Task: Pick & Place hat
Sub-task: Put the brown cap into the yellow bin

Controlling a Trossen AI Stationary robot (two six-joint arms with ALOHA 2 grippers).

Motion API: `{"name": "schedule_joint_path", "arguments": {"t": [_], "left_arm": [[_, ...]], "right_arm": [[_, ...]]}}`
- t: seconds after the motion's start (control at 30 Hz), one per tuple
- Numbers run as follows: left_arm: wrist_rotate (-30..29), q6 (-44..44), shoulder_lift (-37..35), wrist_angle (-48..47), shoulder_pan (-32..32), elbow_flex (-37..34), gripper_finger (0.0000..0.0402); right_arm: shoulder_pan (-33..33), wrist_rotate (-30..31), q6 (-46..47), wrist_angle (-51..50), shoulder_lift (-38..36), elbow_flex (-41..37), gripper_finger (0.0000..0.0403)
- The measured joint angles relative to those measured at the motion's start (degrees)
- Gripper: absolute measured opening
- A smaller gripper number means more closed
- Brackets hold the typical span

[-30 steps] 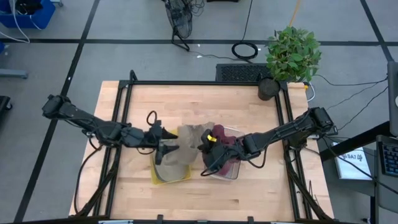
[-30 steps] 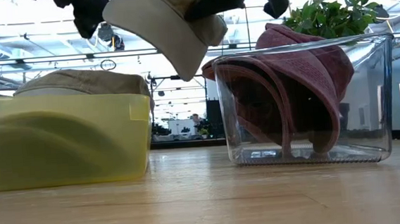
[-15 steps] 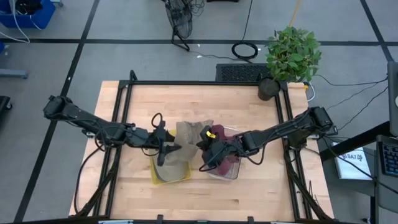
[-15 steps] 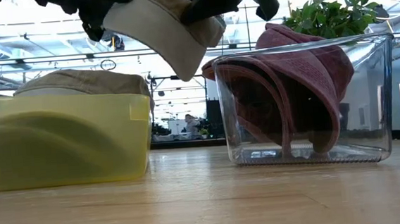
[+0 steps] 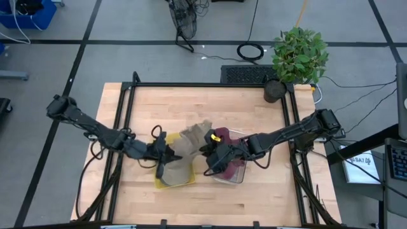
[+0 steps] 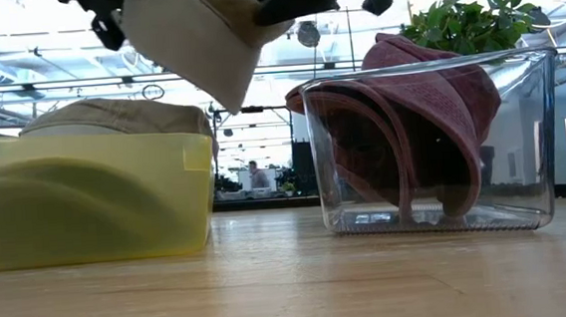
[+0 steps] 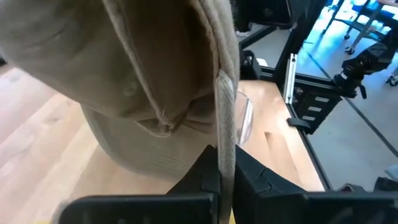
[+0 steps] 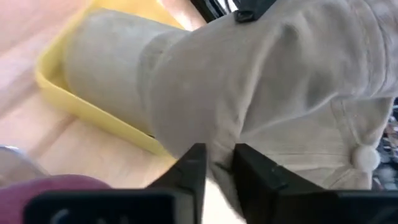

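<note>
Grey floor surrounds a light wooden worktop (image 5: 203,108) in the high view, with a potted plant (image 5: 297,56) at its far right corner. Near the worktop's middle, a yellow bin (image 5: 166,181) sits just beside a clear bin (image 5: 233,175) holding a maroon hat (image 5: 232,151). A tan cap (image 5: 193,138) hangs above the gap between them. The left gripper (image 5: 166,152) meets the cap from the yellow bin's side; the right gripper (image 5: 208,147) meets it from the clear bin's side.

Low view: the tan cap (image 6: 192,35) is up in the air, tilted, over the inner edge of the yellow bin (image 6: 86,197), which already holds another tan hat (image 6: 110,115). The maroon hat (image 6: 430,118) stands folded in the clear bin (image 6: 432,143).

Left wrist view: the left gripper (image 7: 224,168) is clamped tight on a thin edge of the cap (image 7: 155,68).

Right wrist view: the right gripper (image 8: 217,163) has a fold of the cap (image 8: 280,87) between its fingers, which stand a little apart; the yellow bin (image 8: 93,106) lies beyond.
</note>
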Motion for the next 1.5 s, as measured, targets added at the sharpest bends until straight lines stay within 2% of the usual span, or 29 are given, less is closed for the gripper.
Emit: {"name": "schedule_joint_path", "arguments": {"t": [0.13, 0.3, 0.43, 0.6, 0.67, 0.77, 0.83, 0.93, 1.03, 1.1, 1.23, 1.4, 1.5], "left_arm": [[-8.5, -2.0, -1.3, -3.5, -4.6, 0.0, 0.0012], [-18.9, -5.5, -8.5, -12.3, -8.7, 0.0, 0.0012], [-21.0, -6.9, -15.4, -17.4, -11.7, -0.1, 0.0012], [-21.2, -12.0, -19.0, -16.5, -14.9, -4.4, 0.0012], [-22.6, -15.6, -19.8, -13.1, -17.1, -8.4, 0.0012], [-27.3, -15.2, -20.7, -2.1, -21.6, -14.2, 0.0012], [-30.5, -10.0, -20.7, 9.3, -24.9, -18.7, 0.0012], [-30.8, -2.6, -19.2, 29.9, -28.3, -25.5, 0.0012], [-31.0, -2.1, -15.8, 42.7, -30.0, -31.4, 0.0012], [-31.1, -4.5, -13.4, 46.0, -30.3, -33.6, 0.0012], [-30.7, -9.5, -8.7, 46.5, -29.9, -34.2, 0.0012], [-24.4, -3.9, -3.4, 50.6, -30.0, -30.7, 0.0012], [-21.2, -1.8, -0.8, 50.6, -30.0, -28.5, 0.0012]], "right_arm": [[0.2, -0.1, 2.1, -0.6, 0.0, 0.0, 0.0118], [0.1, 1.8, 7.1, -2.4, -0.4, 0.0, 0.0177], [-0.2, 1.9, 8.2, -3.0, -1.0, 0.0, 0.0200], [-0.4, 1.8, 8.3, -2.3, -1.5, 0.0, 0.0203], [-0.4, 1.7, 9.1, -2.5, -1.5, 0.0, 0.0200], [-0.4, -1.2, 10.3, -2.8, -1.5, 0.0, 0.0194], [-0.5, -2.7, 10.9, -2.8, -1.5, 0.0, 0.0192], [-0.6, -2.7, 11.2, -2.6, -1.5, 0.0, 0.0190], [-0.7, -2.7, 11.2, -2.7, -1.5, 0.0, 0.0190], [-0.8, -2.7, 11.2, -2.3, -1.5, 0.0, 0.0190], [-1.2, -3.1, 11.1, -1.2, -1.5, 0.0, 0.0186], [-2.5, -7.0, 11.8, -0.6, -1.5, 0.0, 0.0185], [-3.2, -7.2, 12.8, -0.6, -1.5, 0.0, 0.0185]]}}
